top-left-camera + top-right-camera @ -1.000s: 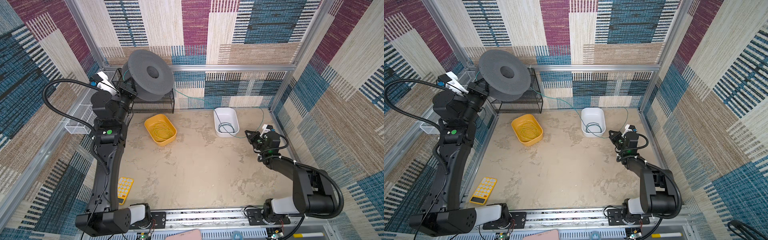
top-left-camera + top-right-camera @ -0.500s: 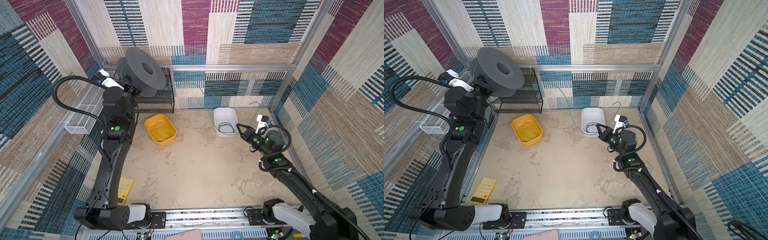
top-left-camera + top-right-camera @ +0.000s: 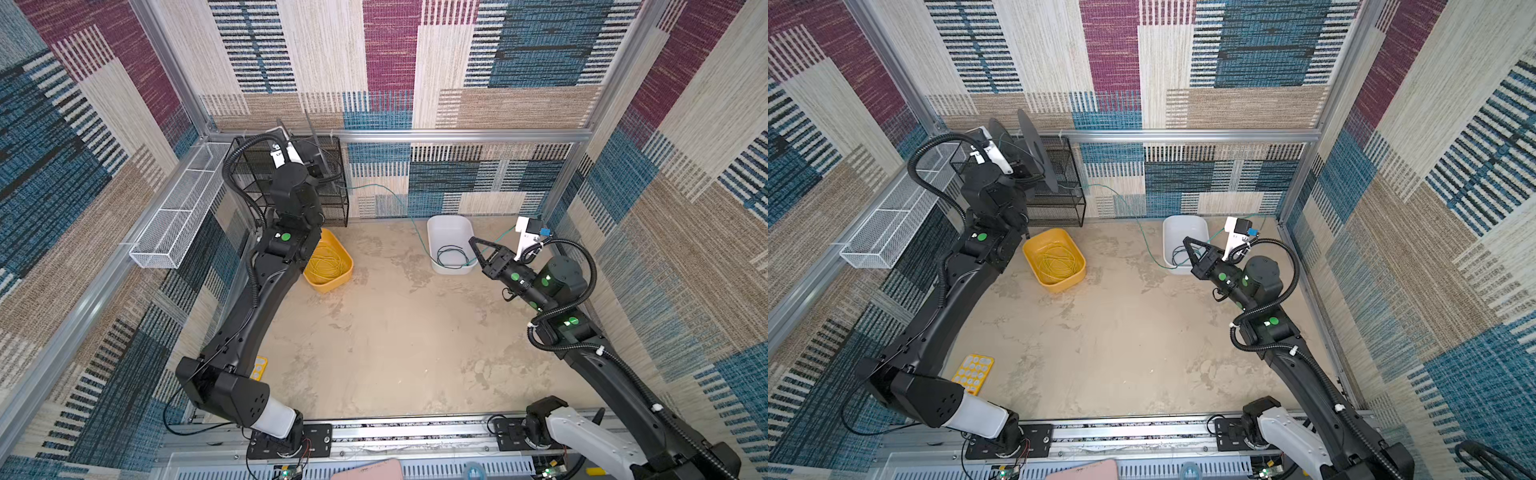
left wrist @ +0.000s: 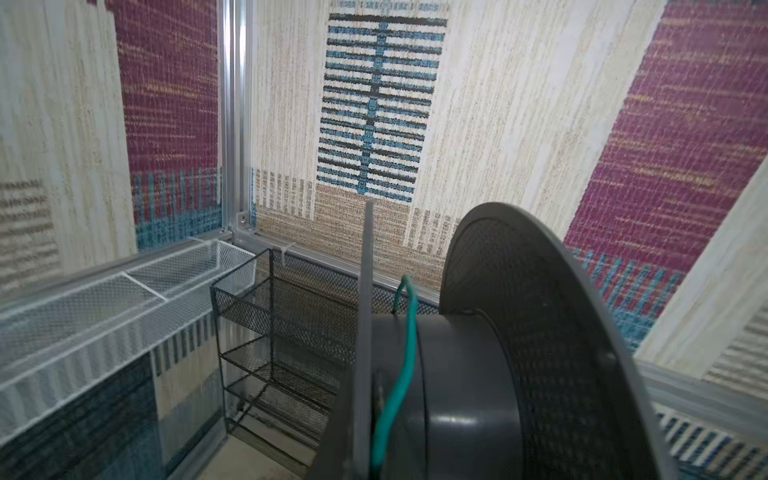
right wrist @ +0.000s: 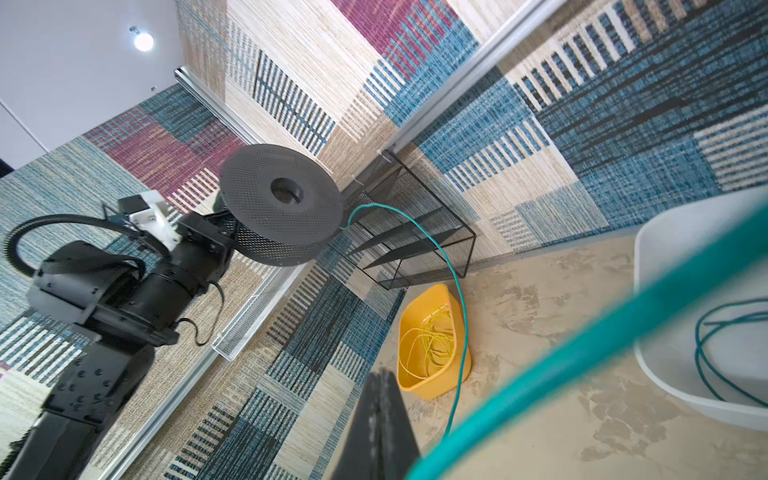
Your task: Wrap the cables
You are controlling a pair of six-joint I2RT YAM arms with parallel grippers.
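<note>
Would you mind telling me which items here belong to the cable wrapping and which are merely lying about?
In use: teal cable; dark spool it winds onto; white bin holding its loose coil.
Lying about: yellow bin with yellow wire; black mesh rack; white mesh basket; yellow button pad.

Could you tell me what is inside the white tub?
Loose loops of teal-green cable lie in the white tub; the right hand hides part of its interior in a top view.

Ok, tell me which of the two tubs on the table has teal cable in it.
The white tub, on the right arm's side: loops of teal cable lie inside it. The yellow tub holds only thin yellow wire.
</note>
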